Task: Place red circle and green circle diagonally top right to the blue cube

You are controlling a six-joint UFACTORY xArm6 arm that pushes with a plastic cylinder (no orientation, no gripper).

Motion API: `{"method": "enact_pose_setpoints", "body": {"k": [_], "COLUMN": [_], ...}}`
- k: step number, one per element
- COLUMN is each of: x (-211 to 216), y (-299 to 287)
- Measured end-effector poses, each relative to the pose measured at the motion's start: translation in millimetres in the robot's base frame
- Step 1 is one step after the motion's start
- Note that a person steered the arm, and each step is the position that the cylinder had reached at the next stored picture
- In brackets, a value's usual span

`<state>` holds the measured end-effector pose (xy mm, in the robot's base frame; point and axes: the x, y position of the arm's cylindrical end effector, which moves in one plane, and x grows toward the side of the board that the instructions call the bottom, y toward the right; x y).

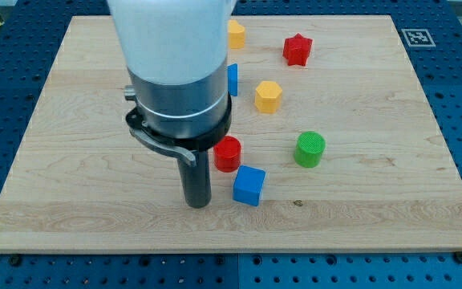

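The blue cube (pixel 249 185) lies on the wooden board (pixel 70 160) near the view's bottom centre. The red circle (pixel 228 152) sits just above it and slightly to its left, nearly touching it. The green circle (pixel 310 149) lies to the upper right of the blue cube, well apart from it. My tip (pixel 197 202) rests on the board just left of the blue cube and below-left of the red circle, a small gap away from both.
A yellow hexagon block (pixel 269 96) lies above the red circle. A red star (pixel 297 50) is at the top right. A yellow block (pixel 236 34) and a blue block (pixel 233 79) are partly hidden behind the arm's body.
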<state>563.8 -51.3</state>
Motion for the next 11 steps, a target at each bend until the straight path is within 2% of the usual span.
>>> {"method": "enact_pose_setpoints", "body": {"k": [3, 4, 11], "x": [-49.9, -50.7, -50.7], "y": [-5.7, 5.7, 159.1]}}
